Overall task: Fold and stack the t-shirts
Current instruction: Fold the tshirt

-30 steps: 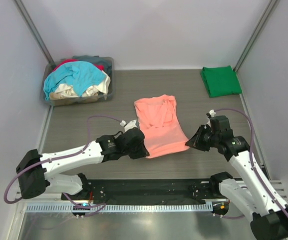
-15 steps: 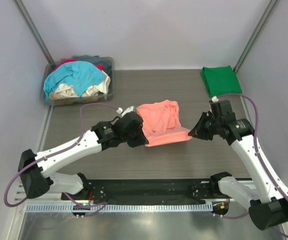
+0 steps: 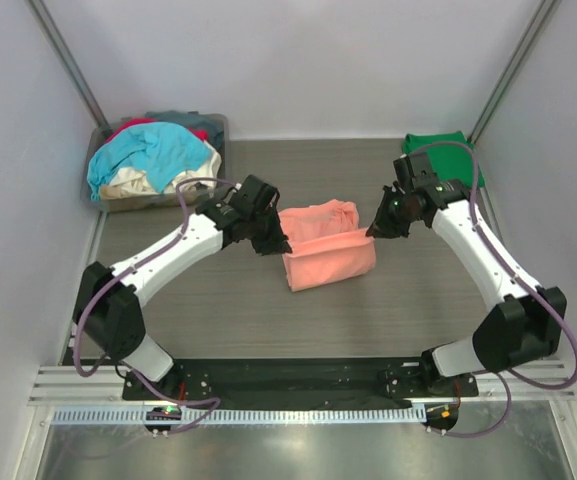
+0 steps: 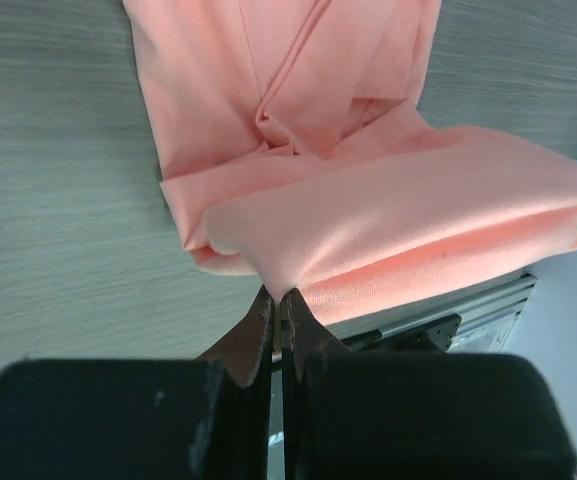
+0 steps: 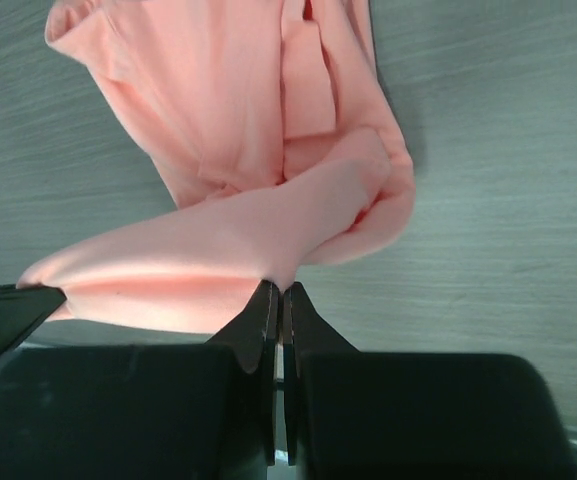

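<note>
Salmon-pink t-shirt (image 3: 328, 258) | left claw (image 4: 278, 296) pinched closed on its edge | right claw (image 5: 279, 289) pinched closed on its edge

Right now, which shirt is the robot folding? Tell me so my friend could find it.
Look at the middle of the grey table. The pink shirt lies there half folded, its edge pinched by the left gripper and right gripper. It is the only pink one: the green shirt sits in the far right corner, the other clothes are heaped in the tub.
</note>
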Robot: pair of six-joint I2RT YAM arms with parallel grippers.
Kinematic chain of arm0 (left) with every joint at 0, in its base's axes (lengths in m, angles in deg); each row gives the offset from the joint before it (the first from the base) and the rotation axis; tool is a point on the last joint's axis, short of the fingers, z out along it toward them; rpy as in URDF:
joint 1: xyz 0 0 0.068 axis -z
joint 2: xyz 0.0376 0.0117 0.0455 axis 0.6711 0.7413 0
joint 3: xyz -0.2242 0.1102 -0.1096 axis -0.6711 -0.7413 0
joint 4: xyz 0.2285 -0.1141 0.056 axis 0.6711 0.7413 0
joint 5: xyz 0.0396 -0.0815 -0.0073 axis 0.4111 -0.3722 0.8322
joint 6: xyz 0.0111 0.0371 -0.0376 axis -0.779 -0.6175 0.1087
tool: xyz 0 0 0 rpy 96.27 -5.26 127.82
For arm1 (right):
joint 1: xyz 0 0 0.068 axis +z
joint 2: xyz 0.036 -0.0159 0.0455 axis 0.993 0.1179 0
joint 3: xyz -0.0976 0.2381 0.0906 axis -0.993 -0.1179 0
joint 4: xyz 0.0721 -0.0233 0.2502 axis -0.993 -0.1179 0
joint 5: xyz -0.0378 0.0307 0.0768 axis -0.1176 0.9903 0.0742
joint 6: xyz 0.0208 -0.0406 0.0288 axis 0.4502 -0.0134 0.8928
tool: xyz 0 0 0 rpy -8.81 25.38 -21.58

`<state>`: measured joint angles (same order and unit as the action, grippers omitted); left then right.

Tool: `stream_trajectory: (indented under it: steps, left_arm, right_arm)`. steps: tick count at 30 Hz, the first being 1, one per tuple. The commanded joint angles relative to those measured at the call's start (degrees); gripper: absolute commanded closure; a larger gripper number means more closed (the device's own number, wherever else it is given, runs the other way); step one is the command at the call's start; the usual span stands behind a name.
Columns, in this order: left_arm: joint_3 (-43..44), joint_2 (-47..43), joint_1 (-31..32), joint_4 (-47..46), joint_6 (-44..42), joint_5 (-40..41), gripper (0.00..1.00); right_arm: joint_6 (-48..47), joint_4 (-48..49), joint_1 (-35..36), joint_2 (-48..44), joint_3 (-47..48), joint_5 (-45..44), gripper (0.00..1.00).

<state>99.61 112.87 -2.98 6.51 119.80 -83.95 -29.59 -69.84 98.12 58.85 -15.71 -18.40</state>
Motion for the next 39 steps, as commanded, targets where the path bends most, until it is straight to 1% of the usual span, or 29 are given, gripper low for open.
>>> stream_trajectory:
  steps: [1,5,6,11,16,20,25,29,33,34,35,36,37,38,39]
  left_arm:
    - [4.2,2.5,-2.9,3.4,-5.2,-2.1,1.00]
    - [7.8,6.1,-5.9,3.7,-7.2,-1.8,1.00]
    - [8.6,7.7,-7.2,3.7,-7.7,-1.9,1.00]
    - [13.8,14.8,-10.9,4.8,-11.3,-2.7,1.00]
    - [20.2,23.5,-12.4,6.1,-13.4,-4.2,1.00]
    - [23.9,27.1,-13.2,6.8,-13.6,-4.1,1.00]
    - [26.8,30.0,-14.0,7.2,-14.8,-2.7,1.00]
    - [32.5,33.8,-14.7,9.4,-17.1,-0.6,1.00]
    - [36.1,38.0,-15.7,11.9,-18.6,-0.5,0.99]
    - [36.5,38.8,-15.9,11.8,-18.7,-0.5,0.97]
    - [37.1,39.5,-16.5,12.2,-18.9,-0.5,0.91]
    - [39.7,40.0,-16.9,12.8,-19.0,-0.3,0.88]
    - [41.2,41.0,-17.5,14.1,-19.1,-0.1,0.83]
    - [43.4,41.6,-18.5,14.9,-19.3,-0.2,0.61]
    - [45.9,42.1,-19.0,15.9,-20.0,-0.2,0.53]
  right_arm:
    - [-3.4,2.9,-0.7,4.0,6.8,-4.6,0.99]
    - [-4.7,3.2,-0.9,10.3,12.4,-4.5,0.99]
    - [-4.8,3.3,-1.0,12.9,13.4,-4.5,0.99]
    - [-5.7,4.5,-1.6,20.1,19.1,-4.1,0.99]
    - [-5.8,6.4,-2.1,25.9,22.8,-4.5,0.99]
    - [-6.1,7.6,-2.8,31.1,25.3,-3.0,0.99]
    - [-6.4,8.3,-3.1,35.2,28.8,-2.3,0.99]
    - [-6.0,9.5,-3.5,37.3,29.8,-0.9,0.99]
    - [-6.0,10.5,-3.6,39.1,30.6,0.7,0.99]
    - [-6.1,11.4,-3.6,40.0,31.0,1.6,0.95]
    - [-6.4,11.7,-3.6,40.3,31.3,2.0,0.77]
    - [-6.6,12.4,-3.7,40.5,31.5,3.6,0.64]
    - [-6.6,14.2,-3.6,40.6,31.8,4.0,0.31]
    - [-5.9,14.4,-3.7,40.9,32.5,3.5,0.23]
    - [-5.7,14.3,-3.8,40.9,33.3,2.6,0.20]
